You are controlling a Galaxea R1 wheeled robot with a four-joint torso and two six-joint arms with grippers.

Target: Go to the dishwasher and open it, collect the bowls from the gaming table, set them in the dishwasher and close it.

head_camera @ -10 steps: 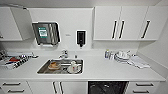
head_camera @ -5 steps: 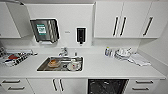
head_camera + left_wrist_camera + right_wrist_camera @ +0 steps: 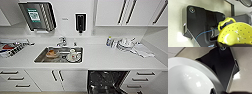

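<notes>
The dishwasher (image 3: 106, 81) stands open under the white counter (image 3: 112, 58), and its dark interior with racks shows. In the left wrist view a yellow-green perforated bowl (image 3: 235, 33) with a loop handle hangs above the pale floor, held close at my left gripper (image 3: 223, 44). In the right wrist view a large glossy white bowl (image 3: 189, 79) sits at my right gripper (image 3: 218, 92), also above the floor. The gaming table is out of view.
A steel sink (image 3: 40, 58) holds an orange dish (image 3: 51, 53) and a white cup (image 3: 72, 55). Stacked dishes (image 3: 126, 43) and a cloth (image 3: 143, 51) lie at the counter's right. White drawers (image 3: 143, 80) flank the dishwasher. Wall cabinets (image 3: 120, 12) hang above.
The head camera has drawn closer to the counter, so the sink and the open dishwasher show larger and the dishwasher's dark interior shows more.
</notes>
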